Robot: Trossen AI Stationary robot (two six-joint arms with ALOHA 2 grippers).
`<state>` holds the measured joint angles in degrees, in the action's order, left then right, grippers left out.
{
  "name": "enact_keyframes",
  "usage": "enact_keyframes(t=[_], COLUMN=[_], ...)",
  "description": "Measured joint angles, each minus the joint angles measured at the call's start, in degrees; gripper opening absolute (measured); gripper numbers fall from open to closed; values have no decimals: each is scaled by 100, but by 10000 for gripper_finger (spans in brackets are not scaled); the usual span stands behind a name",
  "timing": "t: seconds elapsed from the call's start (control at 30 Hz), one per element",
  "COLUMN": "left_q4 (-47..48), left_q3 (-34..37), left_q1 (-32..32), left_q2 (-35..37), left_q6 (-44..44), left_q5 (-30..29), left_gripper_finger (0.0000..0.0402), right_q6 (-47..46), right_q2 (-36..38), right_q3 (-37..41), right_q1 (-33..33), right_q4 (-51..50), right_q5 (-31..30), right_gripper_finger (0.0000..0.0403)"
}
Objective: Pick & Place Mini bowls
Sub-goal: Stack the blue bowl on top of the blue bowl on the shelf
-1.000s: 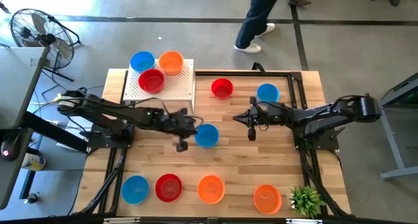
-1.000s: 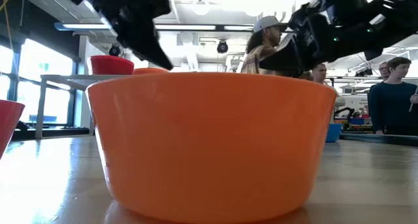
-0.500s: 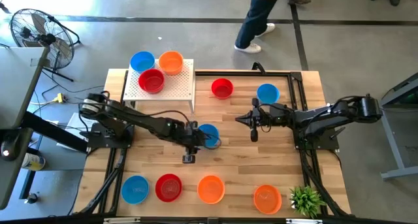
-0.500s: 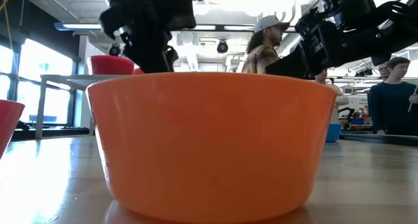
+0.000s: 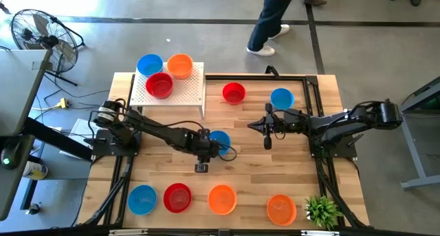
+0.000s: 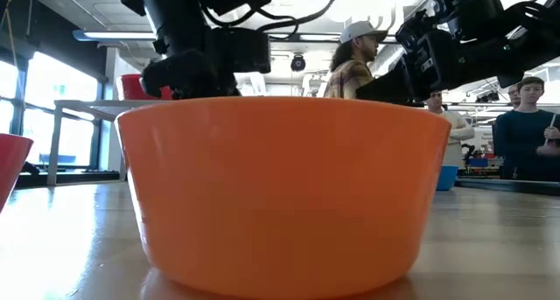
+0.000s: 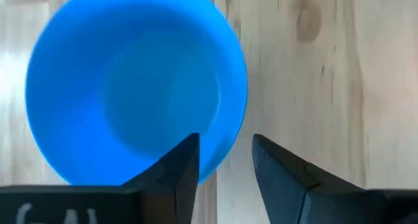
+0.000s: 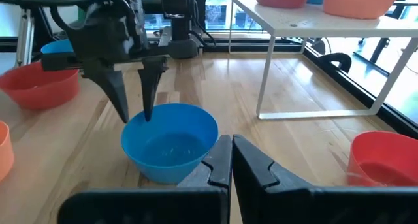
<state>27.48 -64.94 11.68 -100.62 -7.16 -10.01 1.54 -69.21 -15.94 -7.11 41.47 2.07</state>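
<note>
A blue mini bowl stands upright on the wood table, mid-table. My left gripper hangs open over its near rim, pointing steeply down. One finger is over the bowl's inside and the other is outside the wall. I cannot tell whether either touches the bowl. My right gripper waits shut, about level, to the right of that bowl. Three more mini bowls, blue, orange and red, sit on the white perforated stand at the far left.
A red bowl and a blue one stand on the far half of the table. Along the near edge stand blue, red and two orange bowls, plus a green plant. People stand beyond the table.
My left gripper has moved toward the table's right and near edges and gone down, tipping more steeply downward. It has opened and now stands astride the blue bowl's near rim. The bowl has stayed where it was.
</note>
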Motion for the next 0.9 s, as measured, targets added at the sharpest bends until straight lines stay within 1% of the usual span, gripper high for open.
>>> enact_keyframes(t=[0.07,0.27,0.3,0.37,0.47,0.67,0.73,0.83,0.9], left_q4=[-49,-32,-24,-33,-30,-6,63,88,139], left_q3=[0,-3,-3,-3,-3,-3,-3,-4,11], left_q1=[0,-2,-2,-2,-2,-2,-2,-7,-7], left_q2=[0,2,2,4,4,4,4,-102,-219], left_q6=[5,92,100,107,90,70,72,68,86], left_q5=[-64,-108,-108,-109,-121,-136,-137,-129,-114], left_gripper_finger=[113,26,15,5,18,98,119,124,110], right_q6=[0,2,2,2,2,2,2,2,2], right_q2=[0,0,0,0,0,-2,-2,-2,-2], right_q3=[-2,-2,-2,-2,-2,-2,-2,-4,-4], right_q1=[0,0,0,0,0,0,0,0,2], right_q4=[0,0,0,0,-2,-4,-4,-4,-6], right_q5=[0,2,2,2,4,7,9,10,10], right_gripper_finger=[1,1,1,2,1,2,1,1,2])
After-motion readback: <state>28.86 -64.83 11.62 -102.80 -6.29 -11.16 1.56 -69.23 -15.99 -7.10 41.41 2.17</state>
